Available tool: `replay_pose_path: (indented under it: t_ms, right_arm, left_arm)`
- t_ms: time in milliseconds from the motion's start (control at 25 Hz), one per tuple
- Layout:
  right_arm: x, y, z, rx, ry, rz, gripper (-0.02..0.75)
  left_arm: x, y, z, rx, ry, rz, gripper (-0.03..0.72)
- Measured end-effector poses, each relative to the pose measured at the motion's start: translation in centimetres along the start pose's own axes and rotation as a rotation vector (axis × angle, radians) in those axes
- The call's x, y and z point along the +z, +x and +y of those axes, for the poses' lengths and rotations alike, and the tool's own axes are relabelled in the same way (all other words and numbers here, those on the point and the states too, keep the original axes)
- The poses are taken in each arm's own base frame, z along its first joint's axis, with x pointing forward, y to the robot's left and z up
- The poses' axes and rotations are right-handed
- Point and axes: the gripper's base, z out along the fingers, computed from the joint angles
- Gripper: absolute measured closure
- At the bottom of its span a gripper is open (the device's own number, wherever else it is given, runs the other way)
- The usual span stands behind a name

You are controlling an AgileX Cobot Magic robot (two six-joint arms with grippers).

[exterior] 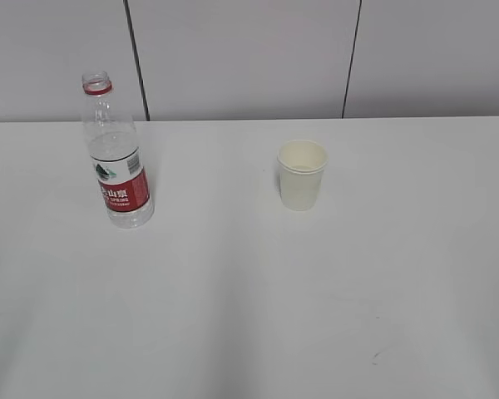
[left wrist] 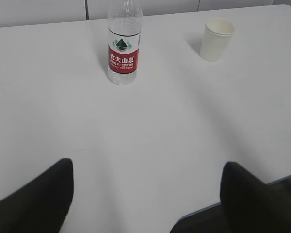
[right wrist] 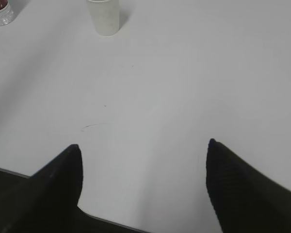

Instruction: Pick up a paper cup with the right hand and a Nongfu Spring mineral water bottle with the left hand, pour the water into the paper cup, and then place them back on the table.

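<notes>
- Both grippers are spread wide with nothing between their fingers: the left hand point(left wrist: 145, 194) shows 2 dark fingertips at the bottom corners of its wrist view, and the right hand point(right wrist: 143, 167) shows the same in its own view.
- Neither arm appears in the exterior view.
- Each gripper hangs over the near part of the table point(exterior: 249, 316), well apart from both objects.
- Standing upright on the left of the table, the Nongfu Spring mineral water bottle point(exterior: 116, 158) has no cap on its open neck, only the red ring.
- Its red label with white characters faces the cameras, and clear water fills roughly the lower 2 thirds.
- To the right of the bottle, well apart from it, the paper cup point(exterior: 302, 174) stands upright, mouth up.
- Seen from the left wrist, the bottle point(left wrist: 122, 48) stands ahead, slightly left of centre, with the cup point(left wrist: 217, 39) off to the upper right.
- Seen from the right wrist, the cup point(right wrist: 105, 17) sits at the top edge, left of centre, and only the bottle's base point(right wrist: 0, 12) shows in the top-left corner.
- A few faint dark specks and a thin curved mark point(right wrist: 94, 126) lie on the white tabletop.
</notes>
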Motion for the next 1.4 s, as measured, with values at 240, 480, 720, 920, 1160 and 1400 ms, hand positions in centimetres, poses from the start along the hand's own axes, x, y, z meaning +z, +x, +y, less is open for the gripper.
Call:
replay_pose_path:
  t_ms: [240,480,720,920,1160,1400]
  right_arm:
    - [0.00,-0.03,-0.12,-0.013,0.013,-0.003,0.154]
    - [-0.04,-0.10,-0.70,-0.050,0.086,-0.009,0.155]
    - [-0.18,-0.04,-0.67,0.006,0.173,-0.005,0.155]
    - [-0.31,0.04,-0.65,0.056,0.259,0.001,0.155]
    - [-0.32,0.05,-0.65,0.064,0.264,0.001,0.156]
    - [-0.28,0.01,-0.51,0.072,0.251,-0.004,0.156]
  left_arm:
    - [0.00,-0.01,0.11,0.006,-0.016,-0.002,0.137]
    - [0.01,-0.01,-0.06,-0.059,-0.166,-0.009,0.167]
    - [0.05,-0.02,-0.25,-0.122,-0.302,-0.016,0.169]
    - [0.07,-0.02,-0.33,-0.149,-0.360,-0.019,0.169]
    - [0.08,-0.02,-0.34,-0.151,-0.364,-0.019,0.169]
    - [0.08,-0.02,-0.34,-0.151,-0.364,-0.019,0.177]
